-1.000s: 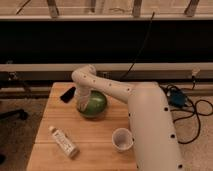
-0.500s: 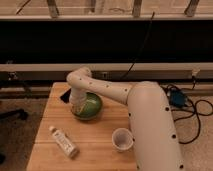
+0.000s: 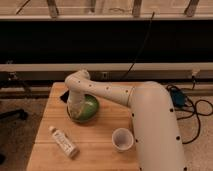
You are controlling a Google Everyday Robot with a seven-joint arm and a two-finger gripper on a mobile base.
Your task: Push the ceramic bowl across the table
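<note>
The green ceramic bowl [image 3: 88, 111] sits on the back left part of the light wooden table [image 3: 102, 131]. My pale arm reaches in from the lower right, bends above the bowl and points down. My gripper [image 3: 75, 108] is at the bowl's left side, pressed against or into it and covering that part of the rim.
A small whitish cup [image 3: 122, 139] stands at the front right of the table, next to my arm. A white bottle [image 3: 63, 141] lies at the front left. A small dark thing [image 3: 64, 96] lies by the back left edge. Cables [image 3: 195, 107] lie on the floor at right.
The arm's end has swung left, and the bowl has slid left and slightly toward the front with it. The cup and bottle have not moved.
</note>
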